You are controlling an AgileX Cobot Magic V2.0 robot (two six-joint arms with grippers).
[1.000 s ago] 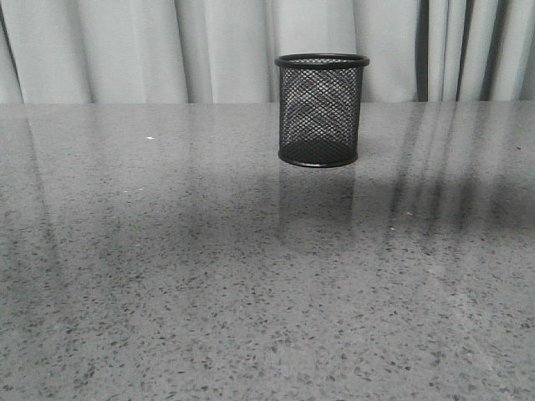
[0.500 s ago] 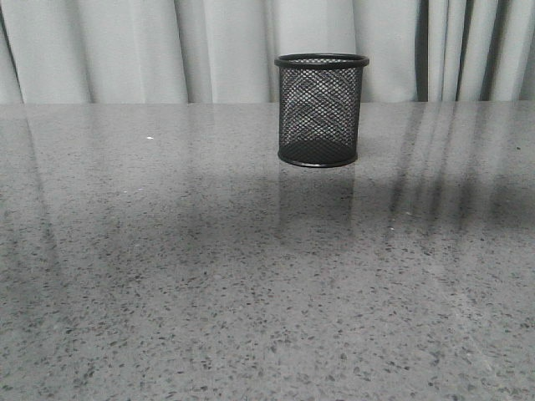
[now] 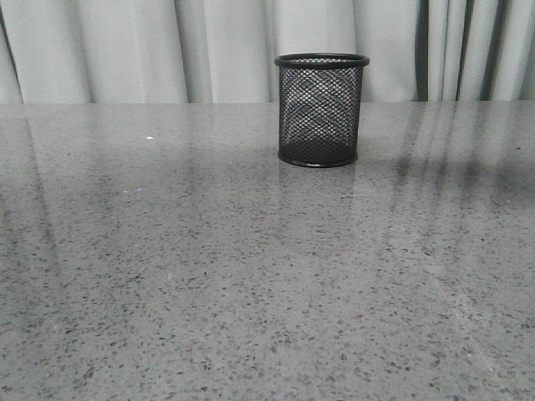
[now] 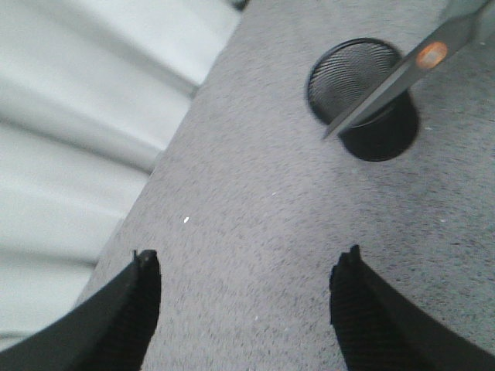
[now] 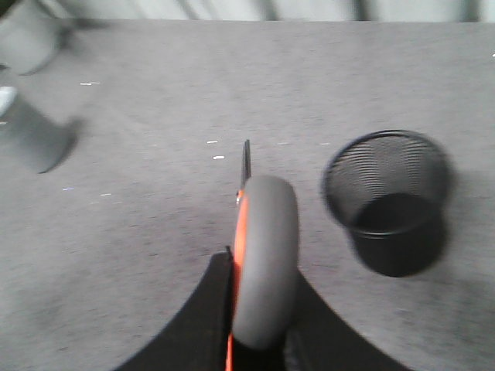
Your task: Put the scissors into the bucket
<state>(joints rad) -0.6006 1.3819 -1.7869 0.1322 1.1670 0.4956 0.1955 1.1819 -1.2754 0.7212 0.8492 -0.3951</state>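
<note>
scissors (image 5: 263, 255): we pinch them by the handle in our right gripper (image 5: 259, 340), blades forward, aloft beside the mesh bucket (image 3: 321, 110) for dropping in. left gripper (image 4: 244, 297): spread, idle, holding nothing.

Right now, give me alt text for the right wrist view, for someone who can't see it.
The right gripper holds the scissors by a grey, orange-lined handle loop, blade pointing away over the speckled grey table. The black mesh bucket stands upright and empty beside them, apart from the blade.
</note>
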